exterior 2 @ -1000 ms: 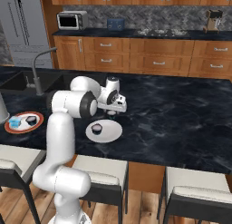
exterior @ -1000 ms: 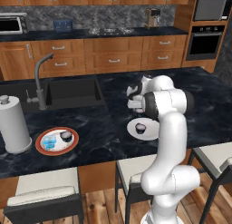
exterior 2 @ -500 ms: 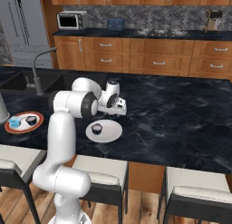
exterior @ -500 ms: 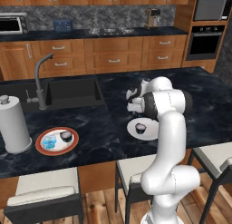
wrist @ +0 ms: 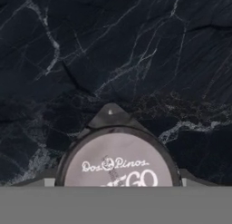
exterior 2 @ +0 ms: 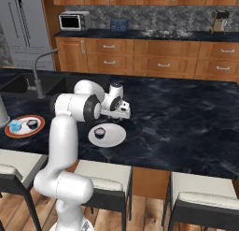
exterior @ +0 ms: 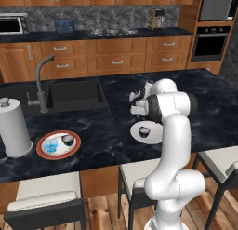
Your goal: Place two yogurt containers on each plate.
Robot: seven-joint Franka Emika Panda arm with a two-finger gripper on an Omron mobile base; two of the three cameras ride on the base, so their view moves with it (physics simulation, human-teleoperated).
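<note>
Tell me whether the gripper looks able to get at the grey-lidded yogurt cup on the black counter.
Probably yes: the gripper sits right over the grey-lidded yogurt cup, and only bare black marble counter surrounds it.

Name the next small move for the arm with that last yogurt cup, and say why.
Probably finish closing the claw on the yogurt cup, then lift it. The cup's printed lid sits right at the claw in the hand view, on the dark counter. The white plate beside the arm carries one cup, and the orange-rimmed plate also has one.
</note>
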